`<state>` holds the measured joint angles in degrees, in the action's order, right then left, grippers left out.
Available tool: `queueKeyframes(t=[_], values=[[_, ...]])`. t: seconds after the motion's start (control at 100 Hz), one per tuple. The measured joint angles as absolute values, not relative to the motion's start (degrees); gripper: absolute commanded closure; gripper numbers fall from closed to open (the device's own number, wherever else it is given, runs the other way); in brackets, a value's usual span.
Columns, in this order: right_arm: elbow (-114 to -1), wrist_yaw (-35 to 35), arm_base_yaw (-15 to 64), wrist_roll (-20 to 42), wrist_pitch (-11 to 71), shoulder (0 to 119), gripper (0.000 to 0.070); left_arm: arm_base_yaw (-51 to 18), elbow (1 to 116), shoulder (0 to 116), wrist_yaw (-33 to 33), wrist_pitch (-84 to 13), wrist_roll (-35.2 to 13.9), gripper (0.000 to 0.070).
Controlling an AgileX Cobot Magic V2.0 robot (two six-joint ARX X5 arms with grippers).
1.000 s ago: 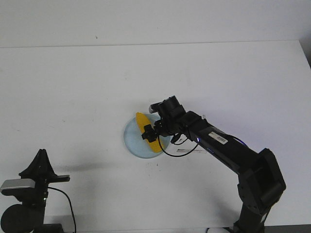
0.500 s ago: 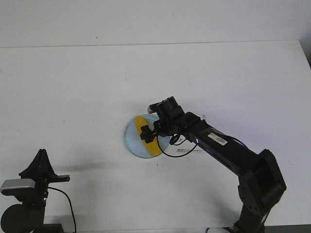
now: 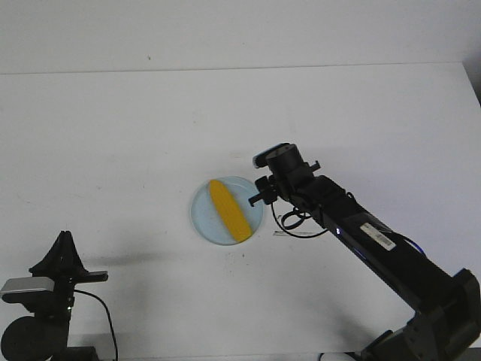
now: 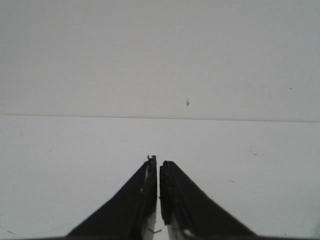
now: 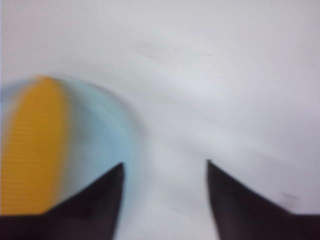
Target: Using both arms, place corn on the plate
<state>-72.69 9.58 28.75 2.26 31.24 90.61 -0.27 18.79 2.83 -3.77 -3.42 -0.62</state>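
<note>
The yellow corn (image 3: 228, 208) lies flat and diagonal on the pale blue plate (image 3: 201, 214) in the front view. My right gripper (image 3: 261, 193) hangs just beyond the plate's right rim, open and empty, clear of the corn. The blurred right wrist view shows the open gripper (image 5: 165, 165) over bare table, with the corn (image 5: 32, 145) and the plate (image 5: 107, 135) off to one side. My left gripper (image 3: 64, 248) is at the table's front left corner, far from the plate. In its wrist view it (image 4: 158, 161) is shut and empty over bare table.
The white table (image 3: 113, 135) has its far edge against a white wall. A black cable (image 3: 289, 226) loops under my right wrist just right of the plate. A small dark speck (image 4: 188, 102) marks the wall in the left wrist view.
My right gripper has let go of the corn, which now lies on the plate. The gripper has opened and drawn back to the right. The left arm has not moved.
</note>
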Motion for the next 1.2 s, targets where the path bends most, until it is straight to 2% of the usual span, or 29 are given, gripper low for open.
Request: queueKeyframes(t=[0.24,0.37,0.51,0.87,1.04,1.2], values=[[-56.60,8.47,19.64,0.49,16.27,76.95,0.0685,-0.27,18.79,2.83,-3.77,-3.42,-0.62,0.0699],[-46.19,4.54,14.85,0.21,6.76,68.29,0.0685,-0.27,18.79,2.83,-3.77,-3.42,-0.62,0.0699],[-36.45,4.54,9.87,0.21,-0.60,58.30,0.0685,-0.27,18.79,2.83,-3.77,-3.42,-0.62,0.0699],[-21.56,4.56,3.68,0.21,-0.40,31.38,0.0685,-0.27,18.79,2.83,-3.77,-3.42,-0.62,0.0699],[-20.73,4.49,3.68,0.21,6.57,21.23,0.0685,-0.27,18.79,2.83,-3.77,-3.42,-0.62,0.0699],[-20.73,4.51,3.68,0.21,7.64,15.22,0.0685,-0.27,18.79,2.83,-3.77,-3.42,-0.62,0.0699]])
